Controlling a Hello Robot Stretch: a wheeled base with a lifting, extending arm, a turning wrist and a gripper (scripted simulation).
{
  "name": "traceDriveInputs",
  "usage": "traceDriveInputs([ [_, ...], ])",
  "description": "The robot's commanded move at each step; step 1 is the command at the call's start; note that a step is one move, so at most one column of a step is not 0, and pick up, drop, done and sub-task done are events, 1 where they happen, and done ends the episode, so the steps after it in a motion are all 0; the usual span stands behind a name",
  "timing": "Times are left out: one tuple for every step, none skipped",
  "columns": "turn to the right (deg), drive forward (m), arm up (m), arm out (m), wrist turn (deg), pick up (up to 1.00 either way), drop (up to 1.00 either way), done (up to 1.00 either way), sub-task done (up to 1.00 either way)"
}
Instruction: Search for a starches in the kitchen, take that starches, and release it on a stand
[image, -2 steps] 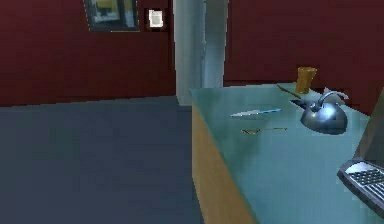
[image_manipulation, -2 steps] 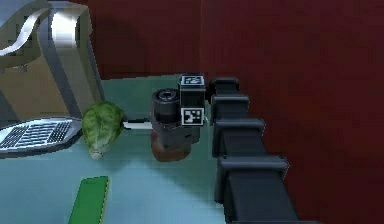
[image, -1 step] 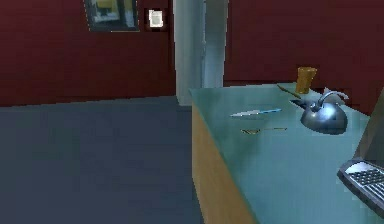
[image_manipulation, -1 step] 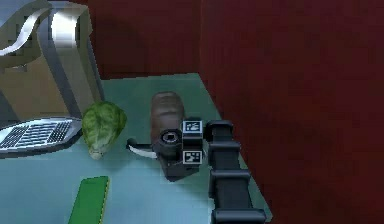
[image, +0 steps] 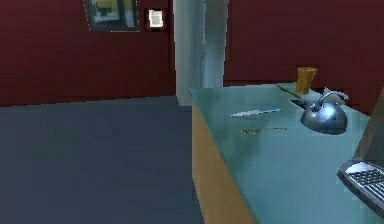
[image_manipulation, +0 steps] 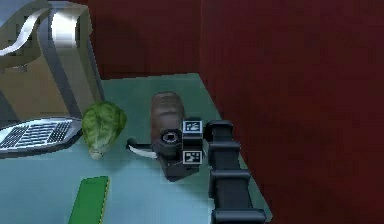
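One brown lump (image_manipulation: 165, 108) at mid-frame, probably the starch, seems firm and light; take its middle; whether the gripper (image_manipulation: 145, 150) holds anything I cannot tell.

No legible writing; the wall notice (image: 155, 17) is unreadable.

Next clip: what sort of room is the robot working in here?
Most likely a kitchen: a pale green countertop carries a metal kettle, a leafy green head like lettuce, and a brown rounded lump that may be a potato.
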Motion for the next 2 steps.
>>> traceDriveInputs([
  [0.0, 0.00, 0.08, 0.00, 0.0, 0.00, 0.00, 0.00, 0.00],
  [0.0, 0.00, 0.00, 0.00, -45.0, 0.00, 0.00, 0.00, 0.00],
])
